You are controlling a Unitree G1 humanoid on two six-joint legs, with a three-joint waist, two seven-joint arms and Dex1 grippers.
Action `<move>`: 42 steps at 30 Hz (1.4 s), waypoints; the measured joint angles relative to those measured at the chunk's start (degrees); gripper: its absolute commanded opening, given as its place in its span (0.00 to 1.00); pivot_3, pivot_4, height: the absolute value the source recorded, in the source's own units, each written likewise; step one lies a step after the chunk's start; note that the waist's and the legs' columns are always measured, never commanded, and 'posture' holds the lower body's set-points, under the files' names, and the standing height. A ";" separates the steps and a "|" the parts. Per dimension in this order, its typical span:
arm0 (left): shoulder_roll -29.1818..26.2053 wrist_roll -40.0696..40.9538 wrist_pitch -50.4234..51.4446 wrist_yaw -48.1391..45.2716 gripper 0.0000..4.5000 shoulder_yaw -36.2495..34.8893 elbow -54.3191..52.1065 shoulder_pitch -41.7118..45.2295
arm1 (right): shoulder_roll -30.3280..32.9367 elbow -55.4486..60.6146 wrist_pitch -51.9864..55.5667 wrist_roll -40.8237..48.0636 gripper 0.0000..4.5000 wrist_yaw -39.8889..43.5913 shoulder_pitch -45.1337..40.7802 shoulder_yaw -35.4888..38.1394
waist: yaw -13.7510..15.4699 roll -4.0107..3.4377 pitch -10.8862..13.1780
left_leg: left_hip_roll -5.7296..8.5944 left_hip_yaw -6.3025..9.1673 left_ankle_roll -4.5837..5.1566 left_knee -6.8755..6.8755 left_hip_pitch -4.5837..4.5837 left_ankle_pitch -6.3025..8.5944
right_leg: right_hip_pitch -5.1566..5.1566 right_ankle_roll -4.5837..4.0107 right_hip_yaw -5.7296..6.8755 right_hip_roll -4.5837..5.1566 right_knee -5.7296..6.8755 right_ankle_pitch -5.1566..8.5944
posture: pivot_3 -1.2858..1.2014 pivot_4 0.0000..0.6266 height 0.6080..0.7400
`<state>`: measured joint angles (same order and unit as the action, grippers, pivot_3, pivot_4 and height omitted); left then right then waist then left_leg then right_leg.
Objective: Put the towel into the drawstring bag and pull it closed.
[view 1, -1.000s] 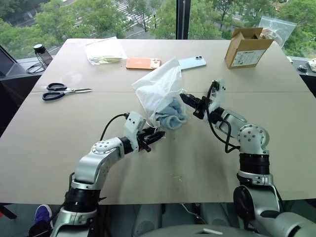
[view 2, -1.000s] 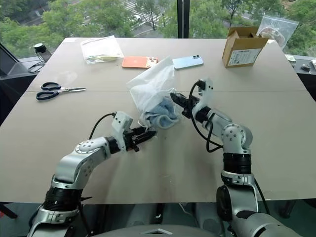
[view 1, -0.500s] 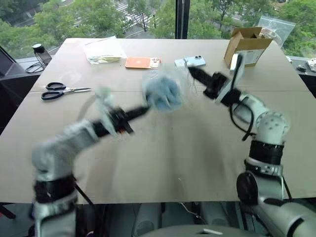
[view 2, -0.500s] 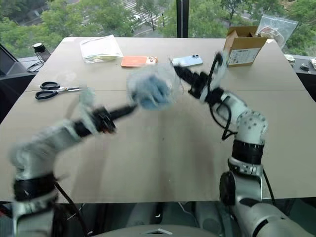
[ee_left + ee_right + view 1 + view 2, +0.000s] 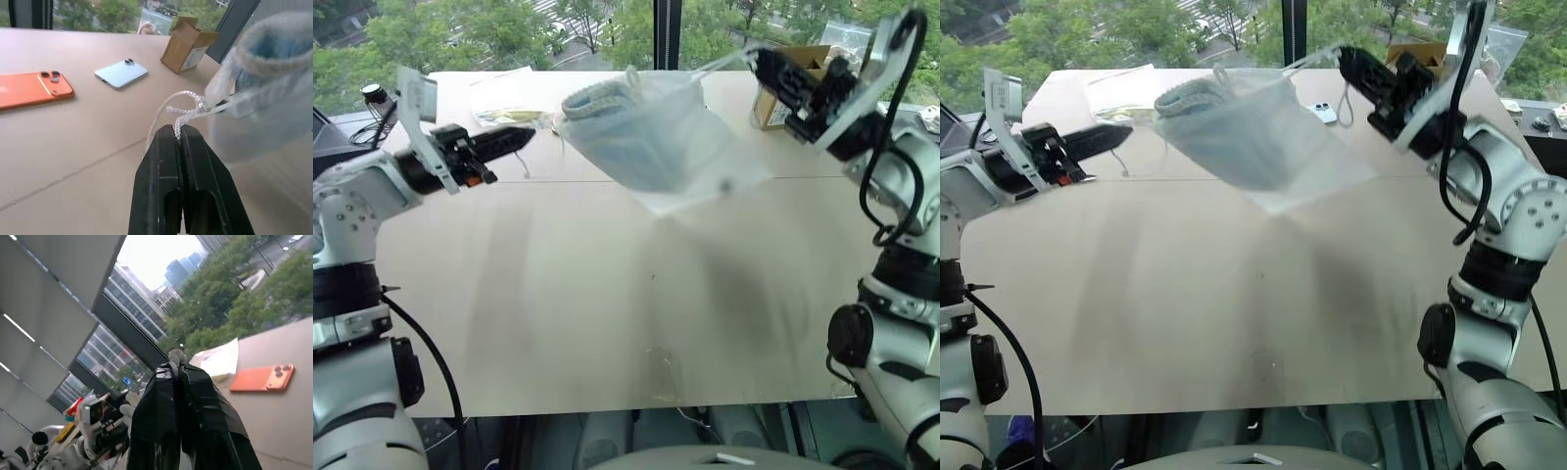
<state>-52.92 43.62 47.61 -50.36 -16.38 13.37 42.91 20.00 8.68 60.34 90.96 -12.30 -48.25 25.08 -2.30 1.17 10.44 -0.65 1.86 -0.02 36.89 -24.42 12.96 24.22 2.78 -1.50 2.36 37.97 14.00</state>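
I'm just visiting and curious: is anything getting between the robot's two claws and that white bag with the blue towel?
Nothing visible does. The left gripper is shut on the bag's white cord, and the right gripper is shut on the cord at the other side. The drawstring bag hangs between them above the table, with the towel already inside.

Drawstring bag point(image 5: 661, 137) motion-blurred; towel point(image 5: 626, 132) inside dim through fabric.

Silver-grey jointed arms, black cables, black two-fingered hands, white wrist brackets

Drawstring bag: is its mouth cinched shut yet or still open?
Still open: the drawstring bag hangs with its mouth around the towel, whose top still shows.
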 measured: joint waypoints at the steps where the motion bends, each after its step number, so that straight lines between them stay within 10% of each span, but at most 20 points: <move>1: 0.10 -0.40 -0.59 -0.15 0.01 0.04 0.05 0.25 | 0.73 0.70 -0.13 0.51 0.00 -0.59 0.13 -0.27 | -0.07 -0.02 0.01 | 0.01 -0.03 0.00 0.06 -0.15 0.00 | 0.15 0.01 -0.02 0.01 0.05 -0.01 | 0.52 0.24 1.00; 11: 3.16 6.49 4.78 -1.07 0.01 -5.20 5.69 18.85 | 10.12 5.90 -3.19 4.65 0.00 2.14 -4.99 -5.02 | -0.23 0.06 0.05 | 0.01 -0.01 0.02 0.28 -0.33 0.01 | 0.26 0.02 0.00 -0.04 0.12 -0.01 | 0.52 0.24 1.00; 19: 13.70 -0.78 2.17 5.63 0.01 0.65 5.84 4.51 | 4.37 -3.57 -5.10 -8.18 0.00 8.42 17.15 -13.28 | 0.33 0.09 0.04 | 0.06 -0.01 0.03 0.65 -0.70 -0.01 | 0.52 0.12 -0.05 0.05 0.37 -0.08 | 0.52 0.24 1.00; 32: 11.43 1.88 3.16 5.42 0.01 -3.63 2.07 11.23 | 10.80 2.63 -9.33 -1.95 0.00 11.98 -0.71 -7.37 | 0.05 0.02 0.15 | 0.01 0.05 0.03 1.41 -1.19 -0.01 | 0.97 0.15 -0.02 -0.12 0.96 -0.13 | 0.52 0.24 1.00; 42: 11.56 -16.78 -18.61 24.73 0.01 -1.70 18.69 12.82 | 17.48 -1.51 -14.85 -22.33 0.00 6.12 5.23 -6.63 | 0.85 0.10 0.07 | 0.04 0.07 0.06 1.23 -0.32 0.02 | 0.07 0.15 0.02 -0.08 0.79 -0.11 | 0.52 0.24 1.00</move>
<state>-41.36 26.84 29.00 -25.63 -18.08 32.06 55.73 37.48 7.17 45.49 68.63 -6.18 -43.03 18.45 -1.46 1.26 10.51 -0.61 1.93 0.04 38.12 -24.73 12.98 24.29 2.93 -1.49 2.28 38.76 13.89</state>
